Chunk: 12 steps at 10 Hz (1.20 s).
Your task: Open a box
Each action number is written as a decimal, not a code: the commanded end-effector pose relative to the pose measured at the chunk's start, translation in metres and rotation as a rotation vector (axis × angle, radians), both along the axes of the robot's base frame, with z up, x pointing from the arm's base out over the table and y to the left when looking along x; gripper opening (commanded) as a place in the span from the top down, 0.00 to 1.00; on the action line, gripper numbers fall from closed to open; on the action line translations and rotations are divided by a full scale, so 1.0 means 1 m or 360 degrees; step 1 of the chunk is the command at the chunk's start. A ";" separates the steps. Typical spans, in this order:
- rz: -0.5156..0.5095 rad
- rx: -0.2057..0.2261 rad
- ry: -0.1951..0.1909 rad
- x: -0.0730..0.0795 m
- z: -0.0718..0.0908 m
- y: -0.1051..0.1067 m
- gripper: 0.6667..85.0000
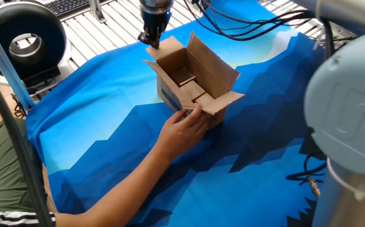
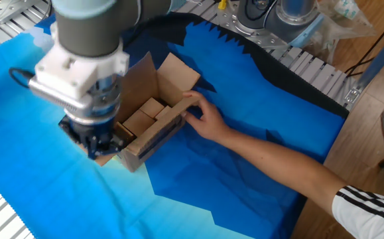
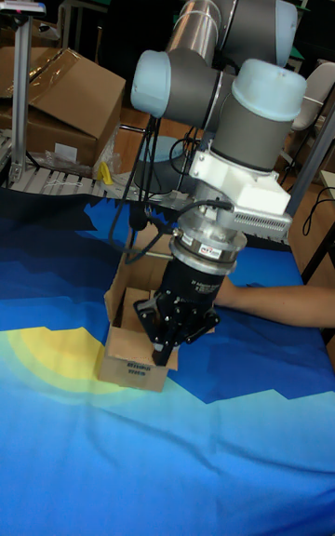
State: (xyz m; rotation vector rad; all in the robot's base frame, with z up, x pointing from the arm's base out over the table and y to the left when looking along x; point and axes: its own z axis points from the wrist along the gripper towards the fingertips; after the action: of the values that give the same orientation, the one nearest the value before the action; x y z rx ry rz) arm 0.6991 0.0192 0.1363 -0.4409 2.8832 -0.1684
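The box (image 1: 217, 74) is a small brown carton standing on a blue cloth with its top flaps spread and smaller cardboard pieces inside. My gripper (image 1: 151, 40) is at the box's far left flap and looks shut on that flap's edge, which leans outward. In the other fixed view the gripper (image 2: 97, 145) sits low at the near left corner of the box (image 2: 173, 72). In the tall view the gripper (image 3: 166, 348) hangs over the box (image 3: 128, 367), just above its blue printed label. A person's hand (image 1: 185, 126) holds the box's opposite wall.
The person's arm (image 2: 278, 162) reaches across the blue cloth (image 1: 106, 101) from the table edge. A black round device (image 1: 24, 38) stands off the cloth. Cables (image 1: 264, 31) trail behind the box. A second robot base (image 2: 278, 13) and a large carton (image 3: 56, 99) stand behind.
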 end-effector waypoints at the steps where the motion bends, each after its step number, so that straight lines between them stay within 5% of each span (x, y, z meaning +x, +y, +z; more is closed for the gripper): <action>1: 0.0019 0.0027 -0.0018 0.016 -0.020 0.003 0.99; 6: -0.0026 0.0057 0.0101 -0.003 -0.038 0.002 0.99; 8: -0.0028 0.0045 0.0115 -0.006 -0.034 0.001 0.99; 12: 0.0035 -0.0106 0.0112 0.000 -0.004 -0.010 0.99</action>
State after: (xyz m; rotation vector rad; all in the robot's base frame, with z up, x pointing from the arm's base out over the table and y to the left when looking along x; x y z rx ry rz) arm 0.6964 0.0128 0.1144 -0.4724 2.9487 -0.1952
